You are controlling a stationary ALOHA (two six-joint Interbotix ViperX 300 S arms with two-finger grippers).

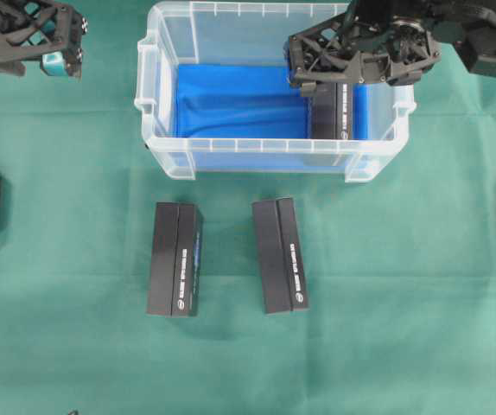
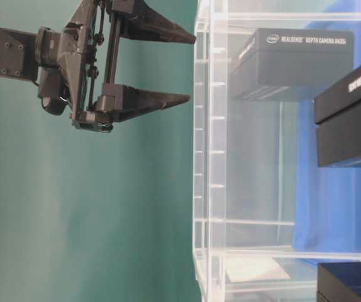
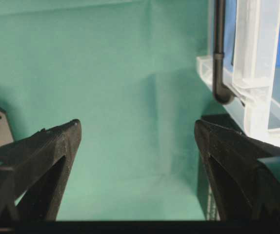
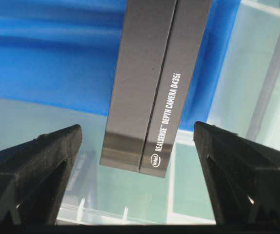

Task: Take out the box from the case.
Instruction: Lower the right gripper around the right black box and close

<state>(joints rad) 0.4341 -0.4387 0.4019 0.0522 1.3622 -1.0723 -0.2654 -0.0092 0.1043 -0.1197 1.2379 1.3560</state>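
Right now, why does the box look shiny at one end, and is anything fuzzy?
Right wrist view: light glares off the near end of the RealSense box. Table-level view: the case wall makes the box behind it hazy. Left wrist view: the fingers look soft-edged.

Seen from overhead: case at twelve o'clock on the table cloth, cloth lining lying on its floor. Inside the case, at its four o'clock corner, one box resting on the lining, close to the right wall. Directly above that box, right gripper, jaws spread to either side of it, not touching. Outside the case, toward six o'clock, two more boxes side by side: left box at seven, right box at six, apart from each other. Left gripper at ten o'clock, outside the case, jaws spread over bare cloth.
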